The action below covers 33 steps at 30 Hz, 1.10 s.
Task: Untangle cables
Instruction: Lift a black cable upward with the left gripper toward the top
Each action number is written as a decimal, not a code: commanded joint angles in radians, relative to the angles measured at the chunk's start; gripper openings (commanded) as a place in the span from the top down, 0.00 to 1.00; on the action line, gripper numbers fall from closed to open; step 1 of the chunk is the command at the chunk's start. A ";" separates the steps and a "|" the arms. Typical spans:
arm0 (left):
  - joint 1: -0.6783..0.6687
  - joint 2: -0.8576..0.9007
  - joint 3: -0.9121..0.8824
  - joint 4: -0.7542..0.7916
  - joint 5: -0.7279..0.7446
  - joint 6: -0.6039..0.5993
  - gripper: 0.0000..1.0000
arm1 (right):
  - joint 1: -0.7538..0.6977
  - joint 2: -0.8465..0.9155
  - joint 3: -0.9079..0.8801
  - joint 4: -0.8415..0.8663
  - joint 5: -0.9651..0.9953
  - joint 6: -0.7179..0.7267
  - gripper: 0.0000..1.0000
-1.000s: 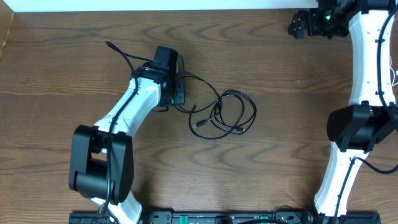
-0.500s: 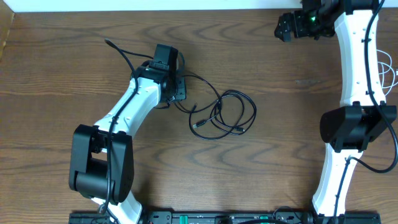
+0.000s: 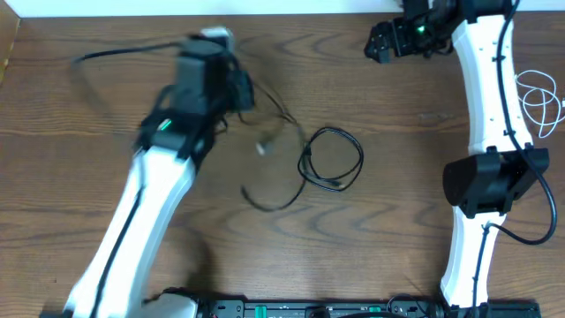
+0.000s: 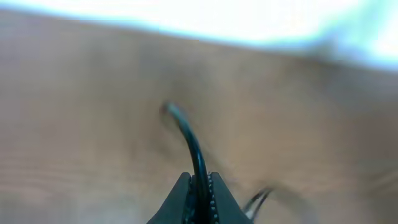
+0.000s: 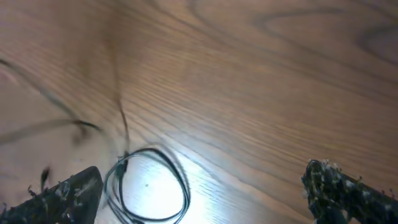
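My left gripper (image 3: 214,51) is blurred with motion left of centre, toward the far side of the table, shut on the black cable (image 4: 189,143). In the left wrist view the cord rises from between the closed jaws and curves left. Overhead, the arm's own lead loops out left from the gripper. The black cable runs right and down to a round coil (image 3: 332,159) and a loose strand (image 3: 265,200) on the wood. My right gripper (image 3: 384,42) hangs open at the far edge with nothing in it; its wrist view shows the coil (image 5: 148,186) beside its left finger (image 5: 65,194). The white cable (image 3: 540,97) lies looped at the right edge.
The table is dark wood (image 3: 380,238) with a white strip along its far edge. The right arm's body (image 3: 490,181) stands at the right side, close to the white cable. The arms' bases sit at the front edge.
My left gripper has closed on the black cable and swung up and toward the far edge, dragging part of the tangle out; the coil has opened up. The right gripper has slid left along the far edge.
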 commanded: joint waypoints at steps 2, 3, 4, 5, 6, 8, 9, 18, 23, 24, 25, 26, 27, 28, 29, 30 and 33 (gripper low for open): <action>-0.002 -0.199 0.035 0.058 -0.002 -0.073 0.93 | 0.039 0.002 0.000 0.011 -0.066 0.008 0.01; -0.002 -0.237 0.035 0.079 -0.002 -0.076 0.93 | 0.048 0.003 0.000 0.016 -0.079 0.008 0.01; -0.002 -0.251 0.035 0.089 -0.003 -0.076 0.93 | 0.054 0.004 0.000 0.019 -0.082 0.008 0.01; -0.002 -0.278 0.035 0.112 -0.003 -0.076 0.93 | 0.061 0.005 0.000 0.020 -0.086 0.008 0.01; -0.002 -0.295 0.035 0.130 -0.003 -0.076 0.93 | 0.067 0.006 0.000 0.020 -0.092 0.008 0.01; -0.001 -0.329 0.035 0.187 -0.004 -0.075 0.92 | 0.085 0.010 0.000 0.019 -0.111 0.006 0.01; 0.001 -0.341 0.035 0.218 -0.004 -0.075 0.92 | 0.094 0.010 0.000 0.019 -0.132 -0.010 0.01; 0.001 -0.364 0.035 0.481 -0.013 -0.072 0.93 | 0.158 0.010 -0.076 0.062 -0.166 -0.052 0.01; 0.001 -0.363 0.035 0.562 -0.132 -0.072 0.92 | 0.182 0.010 -0.159 0.117 -0.231 -0.077 0.01; 0.001 -0.363 0.035 0.566 -0.159 -0.072 0.93 | 0.185 0.010 -0.172 0.120 -0.258 -0.106 0.01; 0.001 -0.363 0.035 0.572 -0.190 -0.072 0.92 | 0.192 0.010 -0.193 0.127 -0.304 -0.151 0.01; 0.001 -0.363 0.035 0.575 -0.203 -0.072 0.92 | 0.198 0.010 -0.212 0.130 -0.354 -0.198 0.01; 0.001 -0.363 0.035 0.577 -0.206 -0.072 0.92 | 0.203 0.010 -0.225 0.132 -0.385 -0.227 0.01; 0.001 -0.363 0.035 0.581 -0.206 -0.072 0.93 | 0.211 0.010 -0.246 0.137 -0.428 -0.275 0.01; 0.001 -0.363 0.035 0.584 -0.206 -0.072 0.93 | 0.217 0.010 -0.264 0.140 -0.454 -0.312 0.01; 0.001 -0.363 0.035 0.584 -0.206 -0.072 0.93 | 0.224 0.010 -0.279 0.144 -0.476 -0.342 0.01; 0.001 -0.362 0.035 0.587 -0.206 -0.072 0.92 | 0.254 0.010 -0.357 0.160 -0.535 -0.466 0.01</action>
